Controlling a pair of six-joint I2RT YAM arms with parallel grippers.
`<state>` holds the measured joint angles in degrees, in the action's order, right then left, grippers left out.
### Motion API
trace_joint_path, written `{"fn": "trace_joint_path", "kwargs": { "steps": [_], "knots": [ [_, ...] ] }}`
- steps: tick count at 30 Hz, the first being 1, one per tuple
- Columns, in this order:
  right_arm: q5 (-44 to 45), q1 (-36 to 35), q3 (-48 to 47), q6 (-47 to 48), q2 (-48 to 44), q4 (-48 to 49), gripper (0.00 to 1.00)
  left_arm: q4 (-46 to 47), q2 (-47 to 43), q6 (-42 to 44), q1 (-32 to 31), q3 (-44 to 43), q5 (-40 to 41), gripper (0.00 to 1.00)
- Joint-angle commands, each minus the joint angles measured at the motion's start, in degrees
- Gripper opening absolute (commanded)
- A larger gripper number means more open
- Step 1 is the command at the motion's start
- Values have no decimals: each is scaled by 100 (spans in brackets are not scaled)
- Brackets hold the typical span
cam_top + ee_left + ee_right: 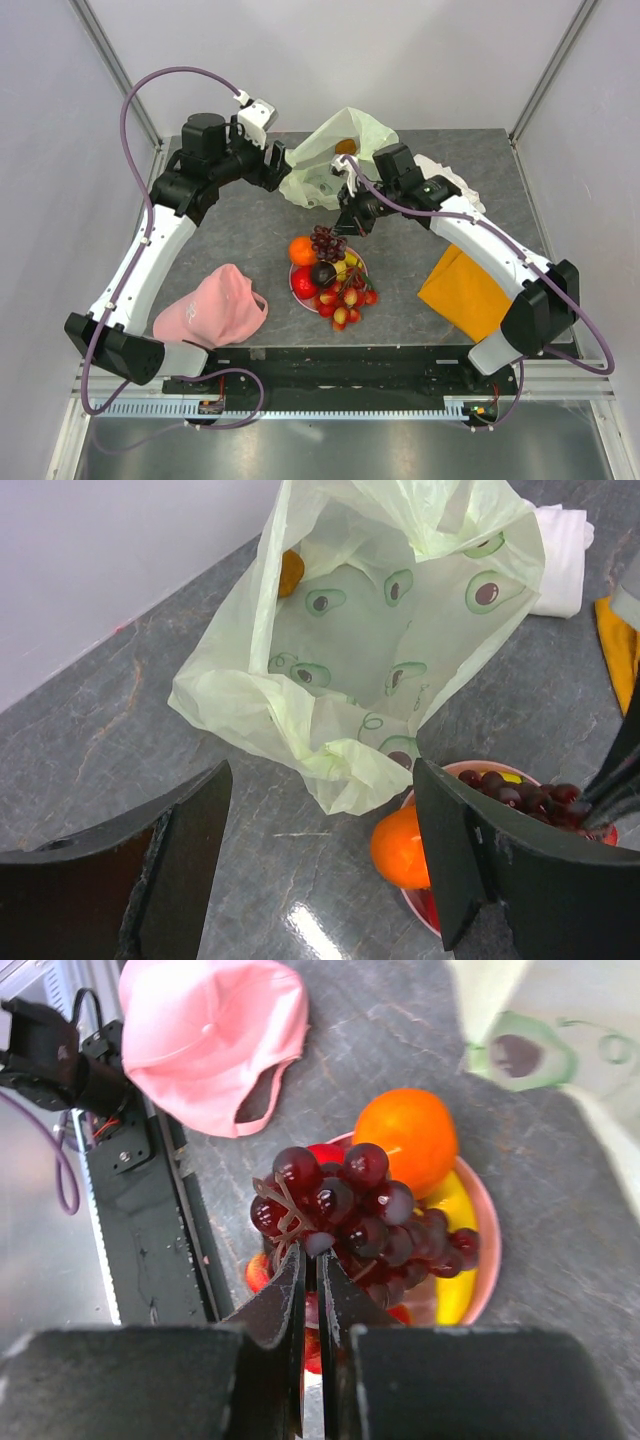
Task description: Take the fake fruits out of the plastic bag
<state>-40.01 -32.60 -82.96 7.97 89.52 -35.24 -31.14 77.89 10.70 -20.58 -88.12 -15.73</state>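
**A:** Nearest us, the plate (489,1250) already holds the orange (405,1140) and banana (452,1295). Our right hand (312,1260) is clenched on the stem of the grapes (350,1210), right over it. So we're at the drop-off step?

**B:** We'd say so, just lower and let go. Further back, our left hand (320,850) is spread wide, grasping nothing, facing the bag (400,610) on the desk. Something orange (290,572) shows inside, probably our next reach.

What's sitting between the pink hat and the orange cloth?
The pink plate, piled with fake fruits, sits on the table between the pink hat and the orange cloth. The top view shows it best.
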Motion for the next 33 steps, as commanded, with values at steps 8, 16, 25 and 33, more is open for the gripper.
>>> {"fn": "trace_joint_path", "kwargs": {
  "steps": [8, 16, 25, 33],
  "knots": [
    [-33, -273, 263, -6, -400, 70, 3, 231, -283, -182, 80, 146, -255, 80],
    [72, -335, 298, 3, -365, 70, 4, 266, -230, -217, 80, 119, -308, 80],
    [327, -326, 131, -41, -207, 176, 4, 292, -99, -270, 80, 58, -370, 80],
    [134, -361, -317, -216, 241, 246, 5, 310, -46, -270, 80, 40, -379, 80]
  ]
}}
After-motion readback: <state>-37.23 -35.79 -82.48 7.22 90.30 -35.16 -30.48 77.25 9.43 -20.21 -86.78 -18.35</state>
